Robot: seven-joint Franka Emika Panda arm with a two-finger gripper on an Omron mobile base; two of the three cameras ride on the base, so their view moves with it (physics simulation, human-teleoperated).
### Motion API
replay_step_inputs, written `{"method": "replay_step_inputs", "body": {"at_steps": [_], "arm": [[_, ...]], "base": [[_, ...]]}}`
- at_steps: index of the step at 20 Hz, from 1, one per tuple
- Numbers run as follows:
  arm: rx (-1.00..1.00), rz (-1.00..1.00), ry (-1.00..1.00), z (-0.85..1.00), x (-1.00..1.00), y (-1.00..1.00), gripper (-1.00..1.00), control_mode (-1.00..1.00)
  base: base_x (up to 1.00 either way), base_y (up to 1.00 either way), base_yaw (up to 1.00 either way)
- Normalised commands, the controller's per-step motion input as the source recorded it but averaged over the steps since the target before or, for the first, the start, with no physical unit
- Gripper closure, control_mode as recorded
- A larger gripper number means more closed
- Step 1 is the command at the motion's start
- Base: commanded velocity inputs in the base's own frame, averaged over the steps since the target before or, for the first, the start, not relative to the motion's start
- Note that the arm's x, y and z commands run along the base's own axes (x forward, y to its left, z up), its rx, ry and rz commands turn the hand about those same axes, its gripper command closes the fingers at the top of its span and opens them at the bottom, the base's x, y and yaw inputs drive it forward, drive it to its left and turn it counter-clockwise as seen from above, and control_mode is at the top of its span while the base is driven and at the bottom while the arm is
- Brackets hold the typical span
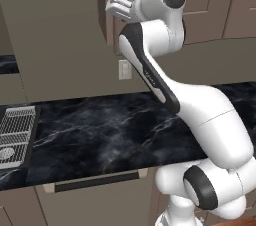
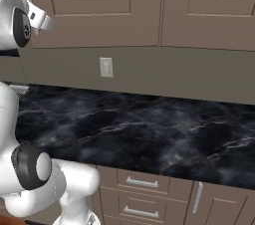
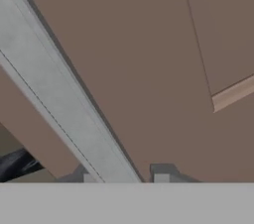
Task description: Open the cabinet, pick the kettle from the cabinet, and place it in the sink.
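Hand view: gripper (image 3: 125, 177) seemingly straddles cabinet (image 3: 149, 69) handle (image 3: 54, 89).

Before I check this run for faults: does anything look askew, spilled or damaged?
Nothing stands out. The cabinet doors hang straight, its handle looks intact with the claw right at it, and the counter shows no spill.

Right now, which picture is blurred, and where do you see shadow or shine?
Hand view: soft and blurred at close range, with the silver handle casting a dark shadow line on the cabinet door. Left base view: the black marble counter is sharp with pale veins, no glare.
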Motion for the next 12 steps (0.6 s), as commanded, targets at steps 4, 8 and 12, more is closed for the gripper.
{"method": "replay_step_inputs", "body": {"at_steps": [4, 8, 12], "arm": [[0.00, 0.04, 0.00, 0.00, -0.46, 0.03, 1.00, -1.00], [0.00, 0.08, 0.00, 0.00, -0.50, 0.00, 1.00, -1.00], [0.00, 0.10, 0.00, 0.00, -0.53, 0.00, 1.00, -1.00]], "base": [[0.00, 0.00, 0.00], [0.00, 0.00, 0.00], [0.00, 0.00, 0.00]]}}
